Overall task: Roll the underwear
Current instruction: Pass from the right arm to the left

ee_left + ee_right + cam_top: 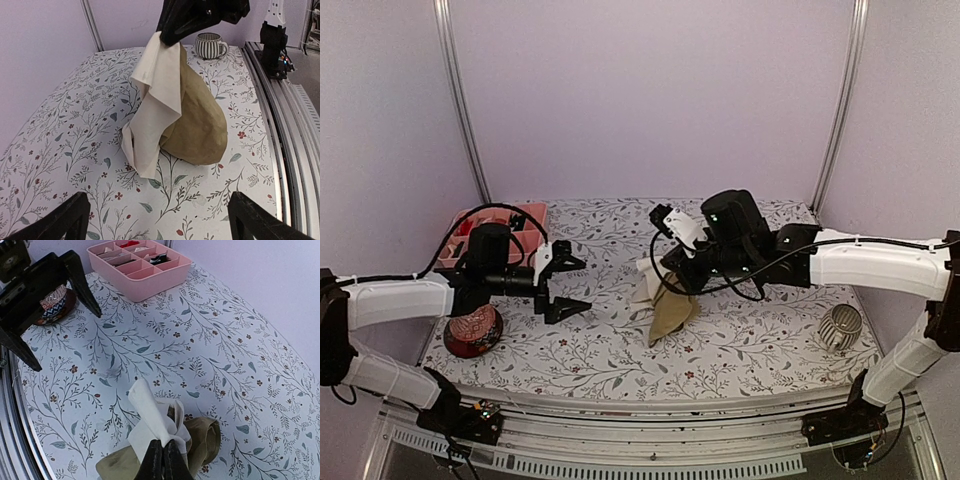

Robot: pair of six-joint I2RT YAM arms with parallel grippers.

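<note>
Tan-beige cloth underwear with pale band [670,312] hung at centre of floral table [740,355], top clamped by right gripper [162,460], hem touching. Left gripper [580,285] stood apart-jawed at 9 o'clock. Pink plastic compartment tray [535,212] at 10, striped ribbed cup [840,328] at 4.

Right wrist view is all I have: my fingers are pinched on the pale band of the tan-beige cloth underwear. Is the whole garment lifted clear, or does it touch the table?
Observer: The left wrist view shows the tan-beige cloth underwear hanging from the right gripper, with its lower end resting on the flower-patterned table.
Operator: Anything on my side of the table that I can't see?
Observer: Yes. From above, a striped ceramic mug sits near the table's right edge, apart from the garment.
</note>
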